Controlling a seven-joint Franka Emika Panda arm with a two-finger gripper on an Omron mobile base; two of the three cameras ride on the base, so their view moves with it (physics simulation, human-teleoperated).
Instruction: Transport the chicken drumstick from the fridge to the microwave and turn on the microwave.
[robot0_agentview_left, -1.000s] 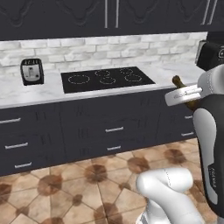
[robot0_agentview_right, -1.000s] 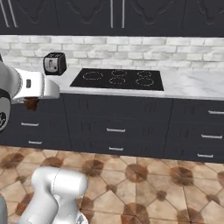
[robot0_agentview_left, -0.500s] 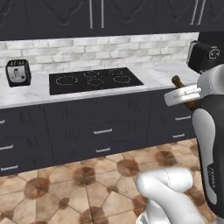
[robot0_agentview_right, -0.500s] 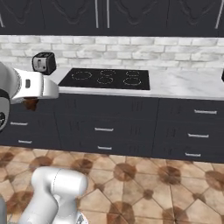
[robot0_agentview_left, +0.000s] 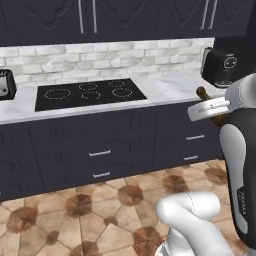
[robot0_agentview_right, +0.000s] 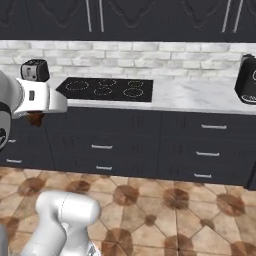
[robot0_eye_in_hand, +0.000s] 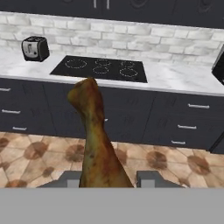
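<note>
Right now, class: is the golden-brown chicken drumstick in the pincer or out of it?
In: the golden-brown chicken drumstick rises from between the pincer fingertips.

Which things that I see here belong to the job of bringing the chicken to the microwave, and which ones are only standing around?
Belonging to the job:
- chicken drumstick, held between the claw's fingers

Only standing around:
- toaster on the counter
- black cooktop
- dark appliance, right end of the counter
- lower drawers

Base views flanking, facing cooktop (robot0_agentview_left: 90, 93)

Golden-brown chicken drumstick (robot0_eye_in_hand: 97, 144) upright, thin bone end up, apparently clamped.
</note>
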